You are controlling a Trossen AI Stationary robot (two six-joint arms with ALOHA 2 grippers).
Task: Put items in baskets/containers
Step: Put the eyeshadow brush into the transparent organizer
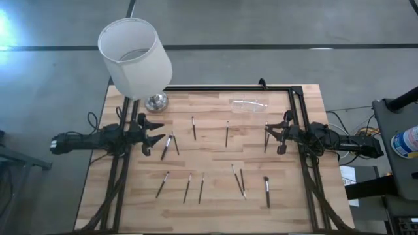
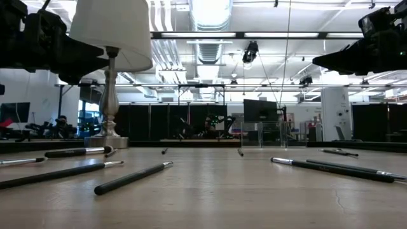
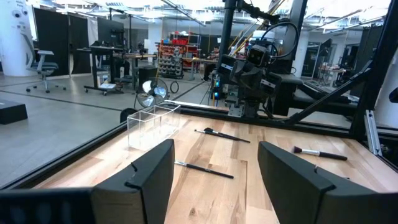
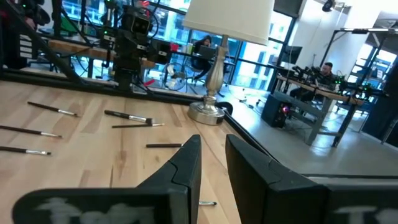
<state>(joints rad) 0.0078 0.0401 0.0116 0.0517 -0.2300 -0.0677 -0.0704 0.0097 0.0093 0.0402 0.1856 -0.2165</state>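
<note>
High view looks down on the wooden surface point(image 1: 215, 163), with the white lamp point(image 1: 135, 57) standing at its far left corner. Both dark arms lie low and level, reaching in from opposite side edges and facing each other across the boards. On the left edge, the left gripper point(image 1: 155, 132) hovers above the surface with its fingers spread wide, empty, just beside two crossed brushes point(image 1: 169, 145). On the right edge, the right gripper point(image 1: 277, 135) hangs at about the same depth; the right wrist view shows its fingers point(image 4: 186, 165) drawn near together with a narrow gap and nothing between them, and two brushes lie right below its tips. At the far side, right of centre, stands the clear holder point(image 1: 249, 104), empty as far as can be seen. About a dozen slim dark brushes lie scattered on the boards, well apart from the holder.
</note>
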